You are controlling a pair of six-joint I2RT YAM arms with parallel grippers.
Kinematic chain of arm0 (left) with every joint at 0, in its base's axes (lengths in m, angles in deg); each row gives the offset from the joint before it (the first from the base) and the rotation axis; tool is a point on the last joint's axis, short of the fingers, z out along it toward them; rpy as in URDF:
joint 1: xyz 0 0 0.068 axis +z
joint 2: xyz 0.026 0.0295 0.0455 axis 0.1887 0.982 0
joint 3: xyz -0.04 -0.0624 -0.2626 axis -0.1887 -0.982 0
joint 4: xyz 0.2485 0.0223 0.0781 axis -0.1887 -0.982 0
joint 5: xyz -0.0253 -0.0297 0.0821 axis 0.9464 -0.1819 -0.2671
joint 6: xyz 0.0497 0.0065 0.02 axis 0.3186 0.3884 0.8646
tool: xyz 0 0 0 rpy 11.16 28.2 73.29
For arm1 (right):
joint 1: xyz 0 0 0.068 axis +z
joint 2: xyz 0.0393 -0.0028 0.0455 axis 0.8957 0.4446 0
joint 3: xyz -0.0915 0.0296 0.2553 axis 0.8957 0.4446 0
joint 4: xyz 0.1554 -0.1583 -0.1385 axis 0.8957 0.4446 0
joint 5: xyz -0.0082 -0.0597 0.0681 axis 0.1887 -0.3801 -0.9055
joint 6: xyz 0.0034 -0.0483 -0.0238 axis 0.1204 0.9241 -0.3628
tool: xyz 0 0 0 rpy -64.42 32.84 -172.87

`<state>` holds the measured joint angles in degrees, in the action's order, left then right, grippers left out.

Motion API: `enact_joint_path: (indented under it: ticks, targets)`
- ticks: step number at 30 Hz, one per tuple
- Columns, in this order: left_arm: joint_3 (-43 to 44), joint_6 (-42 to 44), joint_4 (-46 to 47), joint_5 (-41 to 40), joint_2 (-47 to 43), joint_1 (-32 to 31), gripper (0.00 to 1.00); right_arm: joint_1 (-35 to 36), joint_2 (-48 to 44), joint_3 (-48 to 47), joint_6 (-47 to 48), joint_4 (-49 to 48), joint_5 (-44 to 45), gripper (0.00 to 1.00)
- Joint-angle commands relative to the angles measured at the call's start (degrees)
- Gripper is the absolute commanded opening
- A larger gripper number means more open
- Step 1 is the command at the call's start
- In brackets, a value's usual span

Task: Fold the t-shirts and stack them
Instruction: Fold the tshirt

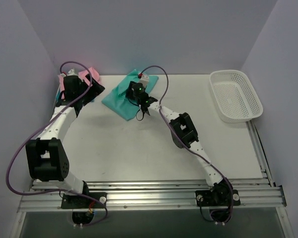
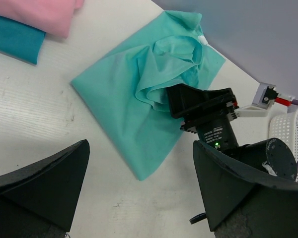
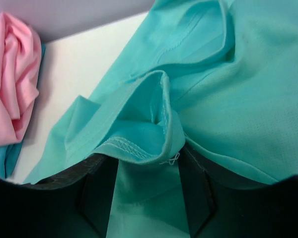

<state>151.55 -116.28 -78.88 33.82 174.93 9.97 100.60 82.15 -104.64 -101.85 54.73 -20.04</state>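
The teal-green t-shirt (image 1: 118,100) (image 2: 124,104) (image 3: 248,94) lies folded at the back middle of the table, its top layers bunched. My right gripper (image 1: 132,92) (image 2: 175,101) (image 3: 146,196) is down on that bunch. Its fingers (image 3: 97,198) stand apart, with a hemmed fold draped over them and flat cloth showing in the gap. The pink t-shirt (image 1: 93,74) (image 2: 37,15) (image 3: 15,74) lies on the darker teal-blue one (image 2: 12,35) (image 3: 7,161) at the back left. My left gripper (image 1: 87,91) (image 2: 139,198) hangs open above bare table beside that pile, holding nothing.
A white mesh basket (image 1: 237,95) (image 2: 290,130) stands at the back right of the table. Grey walls close in the back and both sides. The right arm's links (image 1: 186,131) cross the middle of the white tabletop (image 1: 129,148).
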Motion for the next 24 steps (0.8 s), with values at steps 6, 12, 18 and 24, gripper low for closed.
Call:
enact_joint_path:
  ticks: [6,12,18,24]
  targets:
    - [0.35,0.49,2.49,-1.11,-1.53,0.38,0.94,-3.86,-3.78,-0.83,6.52,-21.65,12.58,0.63]
    - [0.61,0.75,2.84,-1.20,-0.83,0.29,0.94,-8.33,0.97,-10.66,12.69,-26.37,17.98,0.95]
    - [3.07,0.05,3.63,0.82,6.63,0.03,0.94,-11.32,-14.47,6.85,11.64,-24.85,21.06,1.00]
    - [8.42,-0.74,2.94,1.61,15.68,-0.67,0.95,-11.07,-34.33,33.31,6.64,-24.14,21.05,1.00]
